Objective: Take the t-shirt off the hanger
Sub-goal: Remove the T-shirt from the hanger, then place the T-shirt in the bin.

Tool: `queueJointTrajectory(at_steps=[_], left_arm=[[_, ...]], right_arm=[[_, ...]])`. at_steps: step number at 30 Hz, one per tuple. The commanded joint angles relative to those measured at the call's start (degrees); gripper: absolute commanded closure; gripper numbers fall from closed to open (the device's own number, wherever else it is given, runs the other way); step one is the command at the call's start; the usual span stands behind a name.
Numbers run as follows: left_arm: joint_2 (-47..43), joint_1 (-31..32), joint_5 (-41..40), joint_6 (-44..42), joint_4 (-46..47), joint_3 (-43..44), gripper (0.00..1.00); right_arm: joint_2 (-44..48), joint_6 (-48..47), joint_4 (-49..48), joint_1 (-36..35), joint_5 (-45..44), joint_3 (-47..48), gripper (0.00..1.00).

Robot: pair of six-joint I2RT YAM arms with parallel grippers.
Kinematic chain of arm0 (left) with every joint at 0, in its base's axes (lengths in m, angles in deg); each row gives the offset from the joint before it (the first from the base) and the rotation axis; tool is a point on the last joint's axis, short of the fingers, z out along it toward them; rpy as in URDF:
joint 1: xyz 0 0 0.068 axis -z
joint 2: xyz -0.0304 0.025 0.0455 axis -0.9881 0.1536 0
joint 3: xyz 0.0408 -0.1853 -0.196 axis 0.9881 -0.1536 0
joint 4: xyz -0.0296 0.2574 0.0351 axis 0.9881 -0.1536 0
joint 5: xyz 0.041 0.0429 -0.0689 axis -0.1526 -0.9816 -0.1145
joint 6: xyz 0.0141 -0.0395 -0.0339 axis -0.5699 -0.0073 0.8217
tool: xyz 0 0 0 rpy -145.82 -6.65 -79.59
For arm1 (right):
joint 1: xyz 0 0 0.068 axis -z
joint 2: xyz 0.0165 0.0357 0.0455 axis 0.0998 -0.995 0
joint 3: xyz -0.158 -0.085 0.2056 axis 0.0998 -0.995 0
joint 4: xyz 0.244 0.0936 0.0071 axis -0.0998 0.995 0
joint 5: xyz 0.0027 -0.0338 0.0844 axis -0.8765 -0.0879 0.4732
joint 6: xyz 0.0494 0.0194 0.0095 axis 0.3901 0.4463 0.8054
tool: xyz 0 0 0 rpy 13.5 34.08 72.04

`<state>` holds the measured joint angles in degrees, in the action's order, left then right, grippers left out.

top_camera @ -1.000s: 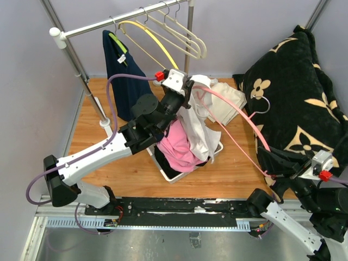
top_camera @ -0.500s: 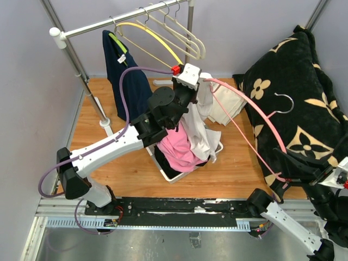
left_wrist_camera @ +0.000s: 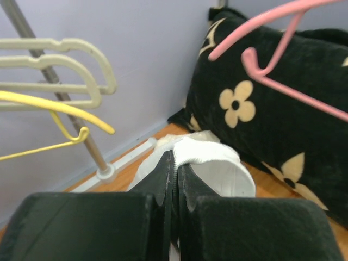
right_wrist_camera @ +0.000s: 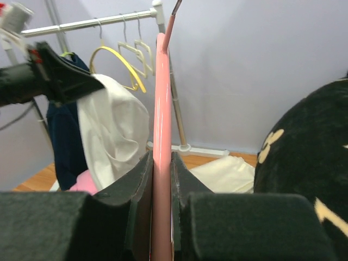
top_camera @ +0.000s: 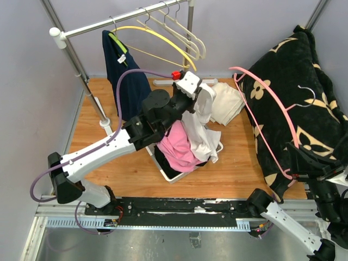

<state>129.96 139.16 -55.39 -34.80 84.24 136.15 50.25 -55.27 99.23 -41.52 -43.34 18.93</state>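
The white t-shirt (top_camera: 200, 126) hangs from my left gripper (top_camera: 202, 92), which is shut on its ribbed collar (left_wrist_camera: 209, 156) above the basket. In the left wrist view the jaws of the left gripper (left_wrist_camera: 174, 161) pinch the cloth flat. The pink hanger (top_camera: 267, 103) stands apart from the shirt, over the black cushion, with nothing on it. My right gripper (top_camera: 292, 169) is shut on the hanger's thick shoulder arm; the jaws of the right gripper (right_wrist_camera: 161, 163) press it from both sides. The right wrist view shows the t-shirt (right_wrist_camera: 114, 128) at the left.
A white basket (top_camera: 171, 175) holds pink clothes (top_camera: 179, 148) under the shirt. Behind stands a clothes rail (top_camera: 125, 19) with yellow and cream hangers and a navy shirt (top_camera: 120, 70). A folded cream cloth (top_camera: 228, 102) lies on the wooden table. The black flowered cushion (top_camera: 304, 87) fills the right.
My right gripper has swung the pink hanger right and up, and its end has come out of the t-shirt. The left gripper keeps the collar, shifted slightly to the right.
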Motion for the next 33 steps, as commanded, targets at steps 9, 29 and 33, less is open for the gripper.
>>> queueJointTrajectory(at_steps=[9,29,33], left_arm=[[-6.5,0.4,15.8,-2.0,4.6,15.0,0.99],[-4.2,0.4,26.1,2.1,15.5,32.0,1.0],[-2.4,0.4,28.4,4.9,16.4,35.8,0.99]], right_arm=[[-2.2,-3.1,-4.1,-0.1,-9.3,-2.3,0.99],[-4.6,-2.4,-6.5,0.0,-8.2,-3.9,0.99],[-4.7,-2.6,-6.5,-0.1,-8.2,-3.7,0.99]])
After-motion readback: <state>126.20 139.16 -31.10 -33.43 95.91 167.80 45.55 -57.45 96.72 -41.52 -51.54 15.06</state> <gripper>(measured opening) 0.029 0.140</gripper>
